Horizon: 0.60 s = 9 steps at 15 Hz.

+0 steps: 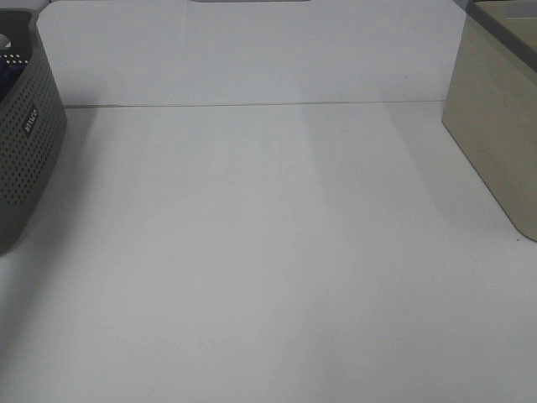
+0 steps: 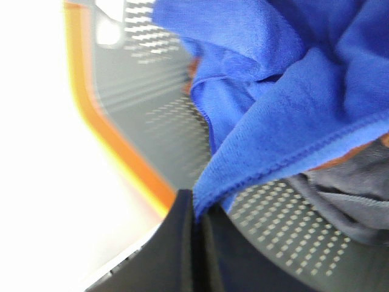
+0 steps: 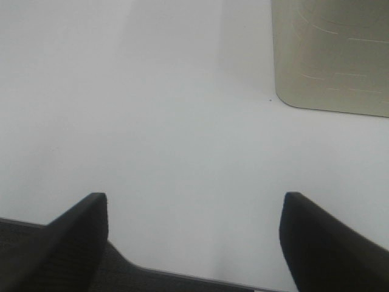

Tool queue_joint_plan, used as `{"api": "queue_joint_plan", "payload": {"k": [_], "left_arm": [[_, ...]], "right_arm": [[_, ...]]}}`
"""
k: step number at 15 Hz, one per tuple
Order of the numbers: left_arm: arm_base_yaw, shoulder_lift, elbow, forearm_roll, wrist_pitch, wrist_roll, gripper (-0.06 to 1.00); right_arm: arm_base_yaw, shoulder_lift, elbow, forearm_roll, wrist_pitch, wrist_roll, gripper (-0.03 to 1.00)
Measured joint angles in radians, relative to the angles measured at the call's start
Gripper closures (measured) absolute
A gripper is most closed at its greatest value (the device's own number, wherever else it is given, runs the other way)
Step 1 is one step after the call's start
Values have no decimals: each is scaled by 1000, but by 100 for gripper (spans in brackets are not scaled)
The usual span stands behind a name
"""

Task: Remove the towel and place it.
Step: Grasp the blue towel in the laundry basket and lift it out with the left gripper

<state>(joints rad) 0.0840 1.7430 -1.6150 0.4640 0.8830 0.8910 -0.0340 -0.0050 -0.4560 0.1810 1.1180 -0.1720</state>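
Blue plush cloth is filling the left wrist view: that is the towel [image 2: 285,103]. It is lying bunched inside the grey basket [image 2: 140,103], the one with little holes and an orange rim [image 2: 115,146]. Your left gripper [image 2: 196,204] is pinching a fold at the towel's edge, with its black jaws pressed tight together on the cloth. A darker grey cloth [image 2: 346,188] is peeking out from under the towel. From the high camera you are seeing only one side of the basket, at the far left of the white table [image 1: 268,252], and no arm is showing there. Your right gripper [image 3: 194,198] is hanging over bare table near the tan box [image 3: 331,55], with its jaws spread wide and holding nothing.

I am judging that you are past the grab step, with the lift already begun. You are going to need a high pull straight up, because the towel is big and floppy. You are also going to need to watch that the grey cloth is not coming along with it. After that, I think, you are taking the towel over the open table and laying it down.
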Motion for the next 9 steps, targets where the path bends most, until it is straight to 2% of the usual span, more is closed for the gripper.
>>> {"api": "queue_joint_plan", "payload": {"k": [3, 9], "left_arm": [[-43, -147, 0, 9, -5, 0, 94], [-200, -356, 0, 76, -164, 0, 94]], "right_arm": [[0, 0, 0, 0, 0, 0, 20], [0, 0, 0, 0, 0, 0, 20]]}}
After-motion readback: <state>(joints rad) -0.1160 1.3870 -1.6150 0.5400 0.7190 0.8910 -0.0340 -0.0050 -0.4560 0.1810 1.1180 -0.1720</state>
